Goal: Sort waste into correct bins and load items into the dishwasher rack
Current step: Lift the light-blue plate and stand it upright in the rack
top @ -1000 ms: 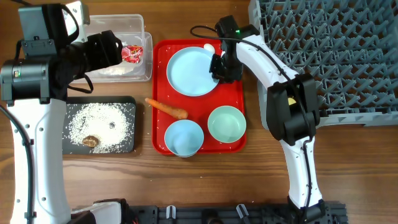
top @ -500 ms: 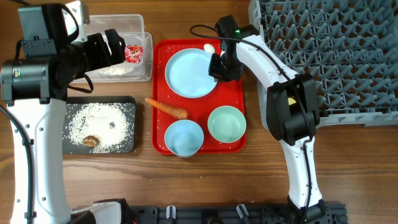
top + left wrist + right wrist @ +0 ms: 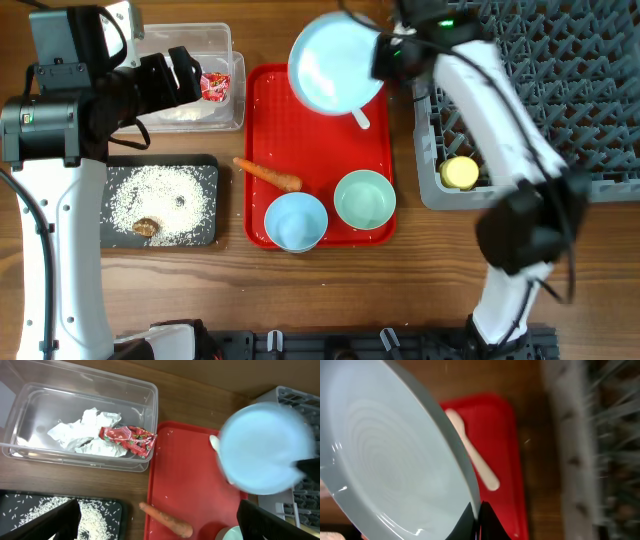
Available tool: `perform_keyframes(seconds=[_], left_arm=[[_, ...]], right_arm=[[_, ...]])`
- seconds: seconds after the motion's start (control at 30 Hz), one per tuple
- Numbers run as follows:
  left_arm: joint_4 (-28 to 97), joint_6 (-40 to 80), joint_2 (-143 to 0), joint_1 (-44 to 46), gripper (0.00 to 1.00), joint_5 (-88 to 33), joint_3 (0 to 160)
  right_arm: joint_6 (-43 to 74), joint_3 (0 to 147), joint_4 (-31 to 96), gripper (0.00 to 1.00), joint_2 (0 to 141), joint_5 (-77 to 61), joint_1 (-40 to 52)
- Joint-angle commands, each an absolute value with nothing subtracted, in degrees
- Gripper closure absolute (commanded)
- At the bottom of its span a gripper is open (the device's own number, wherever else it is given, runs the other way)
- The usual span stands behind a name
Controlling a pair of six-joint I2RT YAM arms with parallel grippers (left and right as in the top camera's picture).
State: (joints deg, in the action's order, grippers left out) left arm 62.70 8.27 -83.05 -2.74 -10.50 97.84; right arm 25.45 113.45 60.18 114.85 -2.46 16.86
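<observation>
My right gripper [image 3: 385, 55] is shut on the rim of the light blue plate [image 3: 332, 62], held lifted and tilted above the red tray's far end; the pinch shows in the right wrist view [image 3: 477, 510]. The white spoon [image 3: 359, 117] lies on the red tray [image 3: 300, 140]. The orange carrot [image 3: 268, 174], light blue bowl [image 3: 296, 221] and pale green bowl [image 3: 364, 199] sit on the tray. The yellow cup [image 3: 460, 172] is in the grey rack [image 3: 530, 90]. My left gripper [image 3: 185, 75] is open over the clear tub [image 3: 215, 110], which holds the tissue [image 3: 85, 440] and red wrapper [image 3: 127, 440].
The black tray [image 3: 205, 235] at the left holds white rice grains [image 3: 160, 200] and a brownish food lump [image 3: 147, 227]. The rack's near-left corner stands close to the red tray's right edge.
My right gripper has lifted the light blue plate off the red tray and raised it toward the far side, uncovering the white spoon. The left arm has barely moved.
</observation>
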Motion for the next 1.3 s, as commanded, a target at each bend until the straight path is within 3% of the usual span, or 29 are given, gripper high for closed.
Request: perform_keyframes(seconds=[0.0, 0.4, 0.77, 1.27], left_arm=[[62.43, 8.60, -83.48, -3.01, 0.00, -10.37, 98.59], [62.43, 8.60, -83.48, -3.01, 0.00, -10.37, 98.59], [62.43, 8.60, -83.48, -3.01, 0.00, -10.37, 98.59], [62.43, 8.60, -83.48, -3.01, 0.00, -10.37, 98.59]], right_arm=[[20.69, 114.06, 60.73, 0.96, 106.89, 9.37, 14.55], [8.49, 113.91, 58.37, 0.93, 100.84, 46.78, 0.38], [-7.57, 113.89, 50.06, 0.96, 105.75, 44.73, -9.98], [-29.30, 113.89, 39.97, 0.96, 118.43, 43.92, -11.99]])
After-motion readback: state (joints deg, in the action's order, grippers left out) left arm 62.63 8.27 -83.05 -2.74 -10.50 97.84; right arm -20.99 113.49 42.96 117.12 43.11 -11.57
